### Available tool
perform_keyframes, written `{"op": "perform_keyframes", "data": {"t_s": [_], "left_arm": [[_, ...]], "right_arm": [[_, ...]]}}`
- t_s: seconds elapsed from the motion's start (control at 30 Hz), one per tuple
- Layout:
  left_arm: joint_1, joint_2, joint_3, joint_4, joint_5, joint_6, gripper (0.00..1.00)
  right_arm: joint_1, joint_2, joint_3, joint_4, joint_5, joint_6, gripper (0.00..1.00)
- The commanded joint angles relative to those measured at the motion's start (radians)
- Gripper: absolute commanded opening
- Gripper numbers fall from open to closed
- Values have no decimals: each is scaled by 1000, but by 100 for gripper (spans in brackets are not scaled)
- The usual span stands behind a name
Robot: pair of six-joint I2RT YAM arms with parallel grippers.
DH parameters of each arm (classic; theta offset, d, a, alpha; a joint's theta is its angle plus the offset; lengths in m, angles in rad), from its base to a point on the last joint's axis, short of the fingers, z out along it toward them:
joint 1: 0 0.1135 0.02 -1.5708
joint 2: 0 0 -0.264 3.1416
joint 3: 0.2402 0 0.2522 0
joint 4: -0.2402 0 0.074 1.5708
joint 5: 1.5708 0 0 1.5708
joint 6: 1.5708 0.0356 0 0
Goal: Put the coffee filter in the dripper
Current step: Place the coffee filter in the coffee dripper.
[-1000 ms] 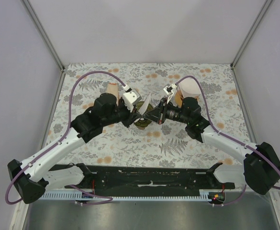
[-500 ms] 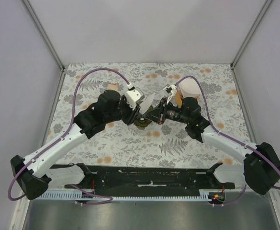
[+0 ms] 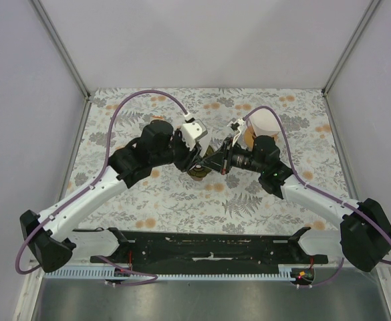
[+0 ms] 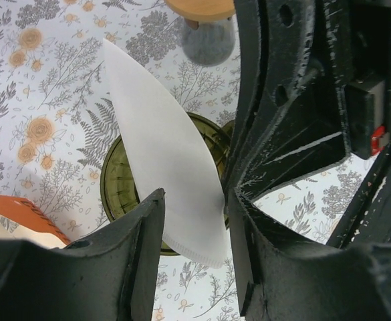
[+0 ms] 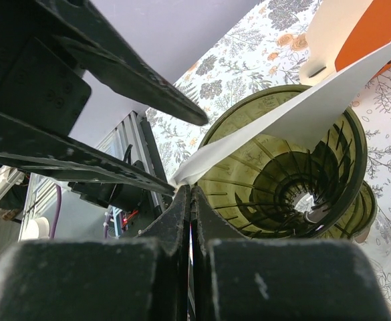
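Although the top view crowds both grippers over the dripper and hides nearly all of the coffee filter behind the wrists, the wrist cameras show it plainly. From the right wrist, the right gripper has its fingers pressed together on one corner of the coffee filter. The paper stretches flat and tilted across the dripper's open mouth, above the ribbed green cone rather than seated in it. From the left wrist, the left gripper stands with its jaws apart, the coffee filter passing between them over the dripper's rim. Whether either pad touches the paper is hard to tell. Beyond the dripper a glass jar with a wooden lid is cut off by the frame edge. An orange-and-white packet beside the dripper is half hidden by a finger.
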Motion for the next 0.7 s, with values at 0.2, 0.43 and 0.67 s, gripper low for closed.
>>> {"op": "perform_keyframes", "data": {"t_s": [0.2,0.43,0.67], "left_arm": [[-2,35,54,15,-66,39,47],[-5,44,72,-12,-127,57,25],[-5,35,75,-20,-138,57,13]], "right_arm": [[5,0,61,26,-19,-29,0],[10,1,67,10,-16,-38,0],[8,7,69,2,-8,-34,0]]}}
